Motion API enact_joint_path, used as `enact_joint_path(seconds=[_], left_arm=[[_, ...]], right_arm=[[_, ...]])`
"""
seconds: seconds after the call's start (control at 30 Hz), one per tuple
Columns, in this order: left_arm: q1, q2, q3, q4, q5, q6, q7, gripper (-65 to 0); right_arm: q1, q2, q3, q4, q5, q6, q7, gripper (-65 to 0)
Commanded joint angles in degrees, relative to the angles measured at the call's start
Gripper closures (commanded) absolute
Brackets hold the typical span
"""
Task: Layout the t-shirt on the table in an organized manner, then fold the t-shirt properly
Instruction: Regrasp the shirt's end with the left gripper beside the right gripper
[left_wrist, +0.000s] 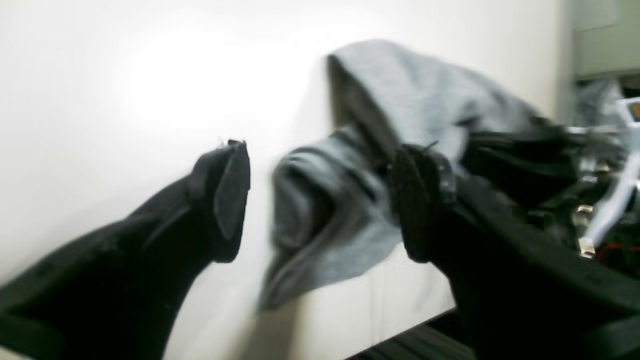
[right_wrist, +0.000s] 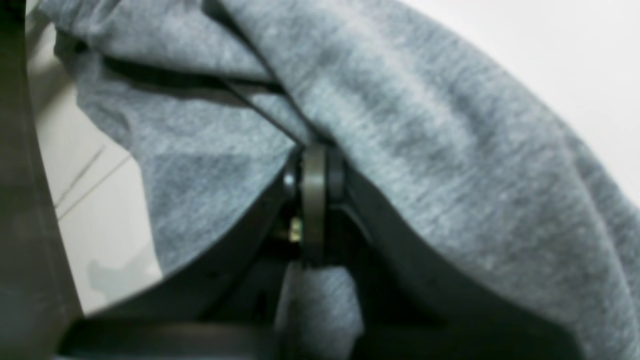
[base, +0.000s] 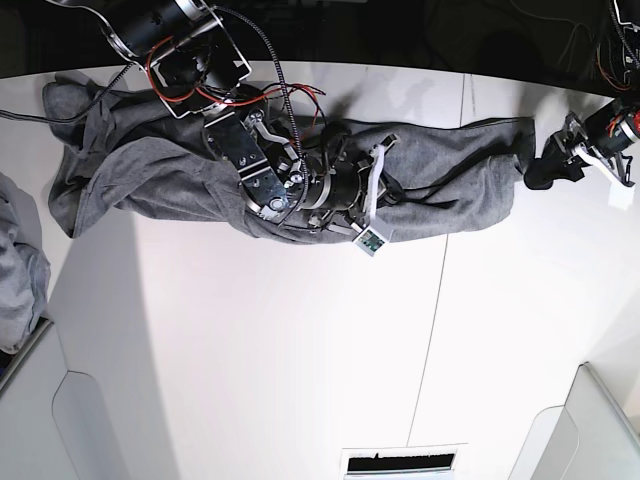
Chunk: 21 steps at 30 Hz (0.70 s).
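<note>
Light grey bins at near corners, pale cloth bundle at edge, darkness beyond

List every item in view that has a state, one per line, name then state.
t-shirt: stretched in a rumpled band across the far part of the table, unfolded.
right gripper: shut on the t-shirt.
left gripper: open, holding nothing, at the t-shirt's end.
table: white, bearing the t-shirt.
</note>
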Motion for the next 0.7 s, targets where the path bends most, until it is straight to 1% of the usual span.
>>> enact_joint_path(seconds=[0.0,0.17,0.3,0.4,0.53,0.67], left_arm=[[-0.8,-1.4,-0.4,0.7,-1.9,-0.7,0.0,-46.9],[-0.9,-1.3,-0.4,0.7,-0.4,-0.7,0.2,-46.9],[-0.9,-1.3,2.0,0.7,0.9,-0.7,-0.3,-46.9],[-1.3,-1.3,3.8,0.7,0.9,-0.7,-0.7,-46.9],[-2.4,-1.4,4.0,0.7,0.9,-0.7,-0.7,-46.9],[-4.7,-1.5,4.0,0.7,0.2,-0.7,1.2,-46.9]], right_arm=[[0.2,-0.1,0.0,0.1,-1.6,-0.6,-3.0,0.0],[0.2,-0.1,0.0,0.1,-1.6,-0.6,-3.8,0.0],[0.2,-0.1,0.0,0.1,-1.6,-0.6,-3.8,0.0],[0.2,-0.1,0.0,0.1,-1.6,-0.6,-4.1,0.0],[0.2,-0.1,0.0,0.1,-1.6,-0.6,-4.7,0.0],[0.2,-0.1,0.0,0.1,-1.6,-0.6,-4.7,0.0]])
